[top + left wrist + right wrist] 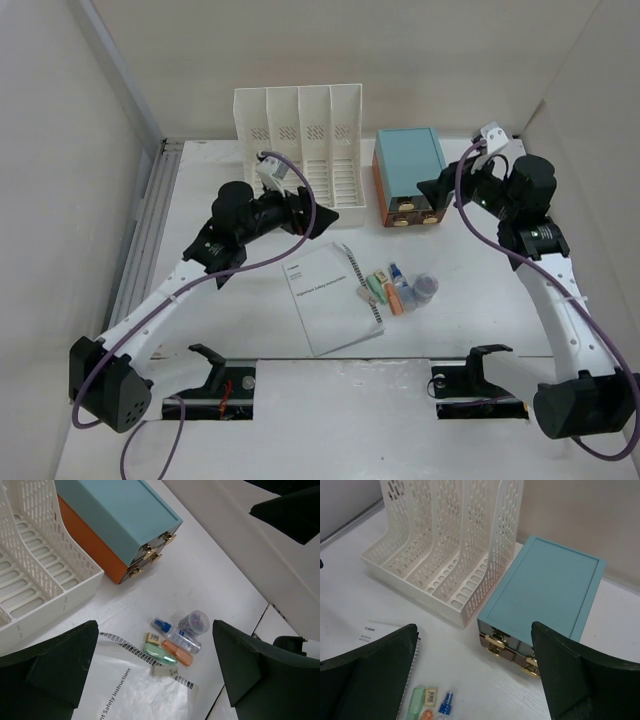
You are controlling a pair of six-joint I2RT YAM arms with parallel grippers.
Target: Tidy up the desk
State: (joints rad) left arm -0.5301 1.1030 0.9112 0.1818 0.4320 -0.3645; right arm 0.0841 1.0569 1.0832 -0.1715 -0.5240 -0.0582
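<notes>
The desk [470,320], a white tabletop with 2 cut-outs along its near edge, spreads beneath both arms. At its far edge stands a white file rack [300,135] with 4 slots, and a teal-topped drawer box [408,163] sits just to its right. A spiral-bound booklet [333,298] lies flat mid-desk, and a cluster of small items [400,290] sits just beside it. The left gripper [318,214] and right gripper [432,190] hover with jaws spread wide, holding nothing.

Back wall [400,50]: you faced a plain beige panel.
Left wall [50,200]: you had a pale panel, a metal rail [148,235] at its foot.
Light: you got it soft and even.
</notes>
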